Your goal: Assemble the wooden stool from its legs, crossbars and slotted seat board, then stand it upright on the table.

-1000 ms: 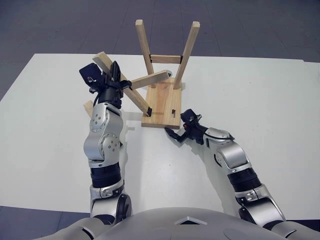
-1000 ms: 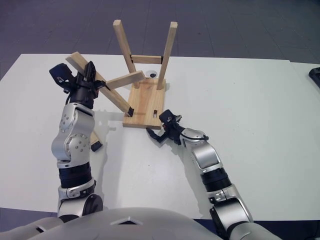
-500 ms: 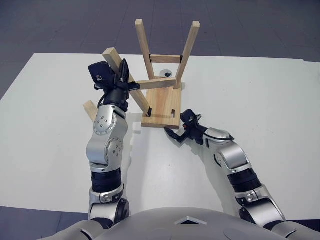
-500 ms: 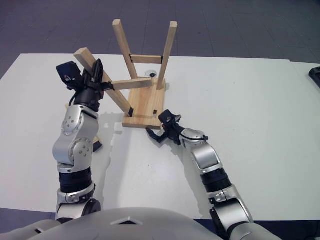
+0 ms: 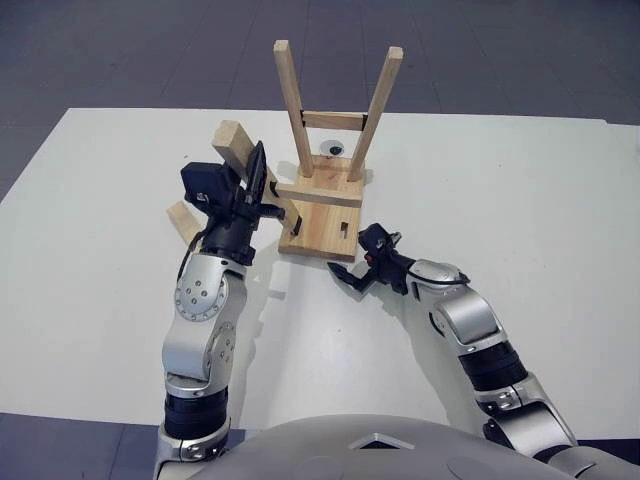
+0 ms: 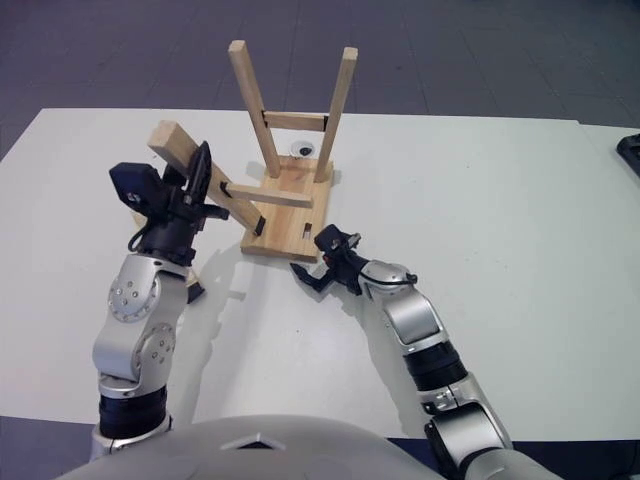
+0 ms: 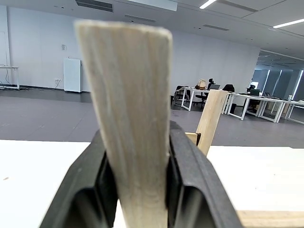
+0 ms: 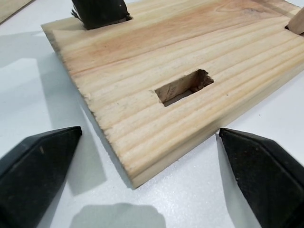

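The slotted seat board (image 5: 322, 218) lies flat mid-table. Two legs (image 5: 290, 100) joined by a crossbar (image 5: 331, 120) stand upright in its far end. My left gripper (image 5: 256, 182) is shut on a third leg (image 7: 130, 118), which tilts up to the left and carries a crossbar (image 5: 318, 194) reaching across the board. That leg's black-tipped end (image 8: 99, 12) rests on the board's near left corner. My right gripper (image 5: 358, 262) is open at the board's near edge, one fingertip (image 8: 40, 156) on each side of the corner by an empty slot (image 8: 183, 88).
A loose wooden leg (image 5: 181, 219) lies on the white table (image 5: 520, 200) left of my left arm. A small round black-and-white object (image 5: 335, 148) sits behind the upright legs. The table's right half is bare.
My left gripper has swung the held leg and its crossbar right and nearer, bringing the crossbar level over the board. The board has turned slightly. The right gripper has hardly moved.
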`<move>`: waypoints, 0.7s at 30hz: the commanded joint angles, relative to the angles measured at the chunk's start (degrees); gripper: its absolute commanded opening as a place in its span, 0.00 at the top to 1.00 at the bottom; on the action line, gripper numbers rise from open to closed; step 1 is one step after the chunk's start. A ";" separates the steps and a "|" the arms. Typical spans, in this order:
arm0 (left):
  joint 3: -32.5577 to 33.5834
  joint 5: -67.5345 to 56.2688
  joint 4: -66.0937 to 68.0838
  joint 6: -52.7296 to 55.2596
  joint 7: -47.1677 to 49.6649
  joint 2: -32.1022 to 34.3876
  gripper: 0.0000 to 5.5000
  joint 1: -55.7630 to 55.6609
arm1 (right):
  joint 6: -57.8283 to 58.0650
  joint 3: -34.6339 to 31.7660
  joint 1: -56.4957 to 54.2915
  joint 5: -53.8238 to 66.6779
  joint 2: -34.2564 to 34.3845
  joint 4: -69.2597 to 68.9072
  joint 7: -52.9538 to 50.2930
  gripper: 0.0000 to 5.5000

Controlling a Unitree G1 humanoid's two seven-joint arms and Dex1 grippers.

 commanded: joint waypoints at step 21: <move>-0.31 1.52 12.61 26.65 6.19 -0.22 0.81 -4.28 | 4.22 0.87 -0.26 -0.77 0.00 1.88 0.59 0.02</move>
